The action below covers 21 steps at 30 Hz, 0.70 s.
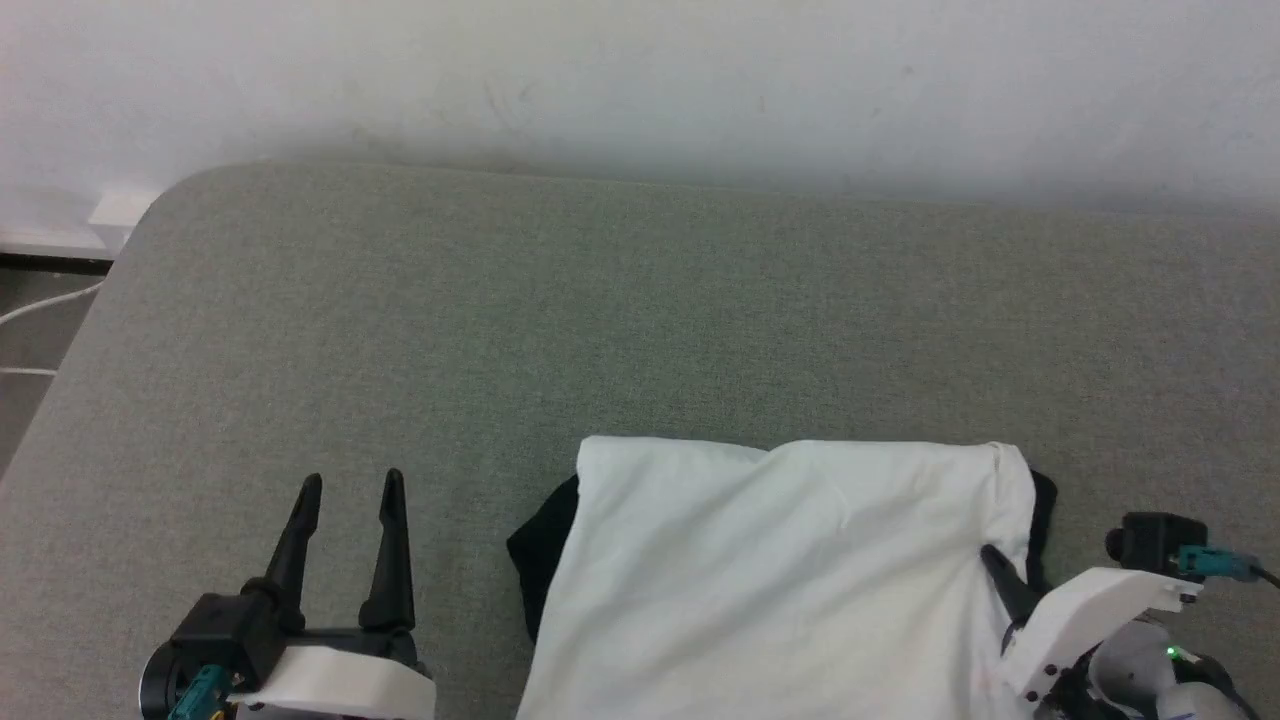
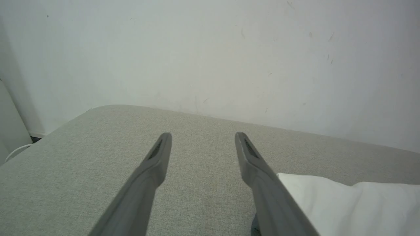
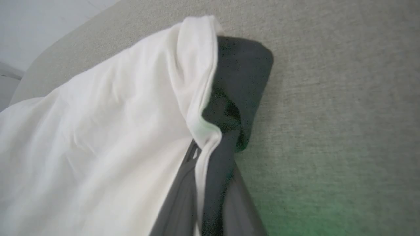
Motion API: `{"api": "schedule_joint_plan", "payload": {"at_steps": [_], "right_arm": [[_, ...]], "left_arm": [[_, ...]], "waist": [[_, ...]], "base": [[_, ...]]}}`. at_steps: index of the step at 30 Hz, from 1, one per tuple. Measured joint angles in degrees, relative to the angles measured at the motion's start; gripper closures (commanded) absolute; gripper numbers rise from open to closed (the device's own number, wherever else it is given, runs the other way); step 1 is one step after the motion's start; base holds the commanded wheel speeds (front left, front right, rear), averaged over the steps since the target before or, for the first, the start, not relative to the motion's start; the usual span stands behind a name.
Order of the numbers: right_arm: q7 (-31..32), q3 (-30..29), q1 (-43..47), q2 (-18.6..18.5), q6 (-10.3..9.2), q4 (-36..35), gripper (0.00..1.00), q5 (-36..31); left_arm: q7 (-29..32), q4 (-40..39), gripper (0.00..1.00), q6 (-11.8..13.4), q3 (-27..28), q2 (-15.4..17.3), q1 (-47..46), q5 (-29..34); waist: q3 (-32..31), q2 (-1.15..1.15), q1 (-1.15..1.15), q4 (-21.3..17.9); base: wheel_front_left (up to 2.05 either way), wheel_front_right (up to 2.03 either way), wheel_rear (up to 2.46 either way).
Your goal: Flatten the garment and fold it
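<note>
The garment (image 1: 780,570) lies folded over on the grey-green table, its white body on top and black sleeves poking out at left (image 1: 545,555) and right. My right gripper (image 1: 1000,575) is at the garment's right edge, its dark fingers closed on the white edge and black sleeve. In the right wrist view the garment (image 3: 108,131) has a white fold and the black sleeve (image 3: 239,82) pinched between the two fingers. My left gripper (image 1: 350,490) stands open over bare table to the left of the garment, nothing between its fingers (image 2: 157,157). The garment's white corner (image 2: 344,203) shows beside it.
The padded table (image 1: 640,310) runs back to a white wall (image 1: 640,80). Its rounded left corner drops to the floor, where a white cable (image 1: 40,310) lies. Bare surface stretches behind and to the left of the garment.
</note>
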Motion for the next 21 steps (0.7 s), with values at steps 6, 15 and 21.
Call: {"api": "schedule_joint_plan", "payload": {"at_steps": [6,15,21], "right_arm": [[-1.3,-6.22,0.29,-2.72,-0.03,-0.27,1.0,-0.32],[1.24,-13.33,1.36,-7.73,-0.05,-0.69,1.0,-1.91],[4.34,-9.85,3.38,-6.61,-0.11,-7.14,1.0,-2.24]], "left_arm": [[0.0,0.55,0.0,-0.89,0.62,-0.74,0.04,0.73],[0.0,1.01,0.0,-1.48,1.48,-1.52,0.27,1.21],[0.0,1.18,0.0,-1.97,1.98,-1.76,0.51,1.21]], "waist": [[-1.6,0.0,0.0,-0.92],[-3.09,0.0,-0.01,-1.55],[-4.12,0.0,-0.01,-1.72]], "base": [[0.0,0.0,0.0],[0.0,0.0,0.0],[0.0,0.0,0.0]]}}
